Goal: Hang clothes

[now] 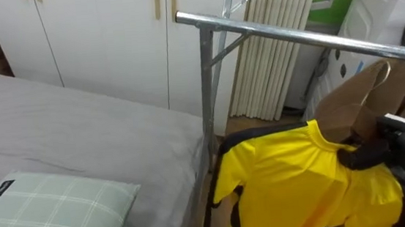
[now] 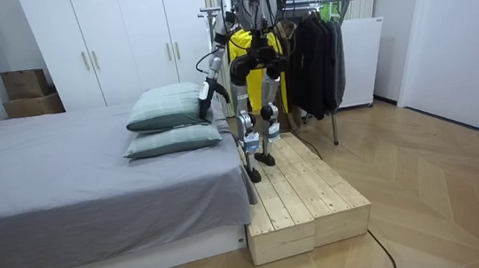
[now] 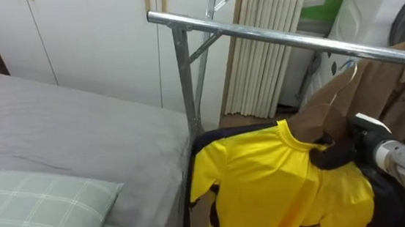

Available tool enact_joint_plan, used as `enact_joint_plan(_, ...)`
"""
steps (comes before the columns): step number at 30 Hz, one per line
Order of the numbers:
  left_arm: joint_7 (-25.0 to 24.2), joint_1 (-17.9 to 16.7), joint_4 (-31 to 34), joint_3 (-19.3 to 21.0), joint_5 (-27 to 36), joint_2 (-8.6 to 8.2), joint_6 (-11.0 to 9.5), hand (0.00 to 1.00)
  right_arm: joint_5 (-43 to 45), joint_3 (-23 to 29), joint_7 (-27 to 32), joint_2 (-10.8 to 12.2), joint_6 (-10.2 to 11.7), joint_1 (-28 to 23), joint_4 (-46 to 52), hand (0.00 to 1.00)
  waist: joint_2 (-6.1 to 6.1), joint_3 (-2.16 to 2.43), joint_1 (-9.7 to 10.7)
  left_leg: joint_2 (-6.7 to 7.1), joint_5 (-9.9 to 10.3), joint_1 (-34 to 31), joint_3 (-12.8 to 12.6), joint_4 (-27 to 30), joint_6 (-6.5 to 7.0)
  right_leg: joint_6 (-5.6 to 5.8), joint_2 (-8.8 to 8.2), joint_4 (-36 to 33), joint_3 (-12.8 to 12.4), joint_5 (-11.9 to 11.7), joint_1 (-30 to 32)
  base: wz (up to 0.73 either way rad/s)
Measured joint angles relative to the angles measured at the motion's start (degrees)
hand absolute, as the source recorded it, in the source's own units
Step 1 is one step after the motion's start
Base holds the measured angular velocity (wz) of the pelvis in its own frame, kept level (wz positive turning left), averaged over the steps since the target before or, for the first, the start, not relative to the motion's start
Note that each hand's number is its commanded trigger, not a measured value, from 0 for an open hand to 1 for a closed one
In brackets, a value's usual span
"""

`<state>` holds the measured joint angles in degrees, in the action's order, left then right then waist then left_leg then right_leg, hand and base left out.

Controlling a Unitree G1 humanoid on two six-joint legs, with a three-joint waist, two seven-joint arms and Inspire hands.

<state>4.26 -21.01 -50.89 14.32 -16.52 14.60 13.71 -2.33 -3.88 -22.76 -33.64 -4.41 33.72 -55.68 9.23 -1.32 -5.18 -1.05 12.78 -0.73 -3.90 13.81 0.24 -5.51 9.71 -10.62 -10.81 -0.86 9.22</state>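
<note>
A yellow shirt (image 1: 297,186) with black trim hangs from a hanger in my right hand (image 1: 368,154). The dark fingers are curled at the collar, round the hanger's neck. The hanger's thin hook (image 1: 384,70) rises just under the metal rack rail (image 1: 306,38); I cannot tell if it touches. In the room view I stand on a wooden platform (image 2: 304,194) at the bed's end, facing the rack, with the shirt (image 2: 251,61) held up at chest height. My left hand (image 2: 207,97) hangs low beside the pillows.
The rack's upright post (image 1: 207,98) stands between the grey bed (image 1: 64,133) and the shirt. A checked pillow (image 1: 50,215) lies lower left. Brown clothing (image 1: 345,105) hangs behind the hook, dark clothes (image 2: 316,54) further along. White wardrobe doors (image 1: 108,41) stand behind.
</note>
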Motion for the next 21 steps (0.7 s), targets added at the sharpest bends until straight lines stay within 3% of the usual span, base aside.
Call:
enact_joint_plan(3, -0.2, 0.0, 0.2, 0.1, 0.0, 0.03, 0.0, 0.00, -0.5, -0.1, -0.3, 0.0, 0.0, 0.0, -0.9, 1.00, 0.52, 0.13, -0.6, -0.01, -0.4, 0.2, 0.0, 0.3, -0.32, -0.03, 0.02, 0.0, -0.1, 0.1, 0.1, 0.00)
enact_joint_plan(12, -1.2, -0.1, 3.0, 0.2, -0.5, 0.35, -0.1, 0.00, -2.0, -2.3, -0.7, 0.0, -0.1, 0.0, -2.3, 1.00, 1.62, -0.05, -4.2, -0.01, -0.2, 0.3, -0.7, 0.5, -0.11, -0.08, -0.04, 0.1, -0.2, 0.1, 0.2, 0.00)
enact_joint_plan(21, -1.4, -1.4, 4.8, 0.1, -1.8, 0.21, -0.1, 0.00, -1.1, -2.2, -0.4, 0.0, -0.5, 1.3, -2.2, 1.00, 1.79, 0.00, -4.5, -0.08, 0.2, 0.3, -1.0, -0.1, 0.10, -0.46, -0.14, -0.3, 0.4, -0.1, 0.2, -0.01)
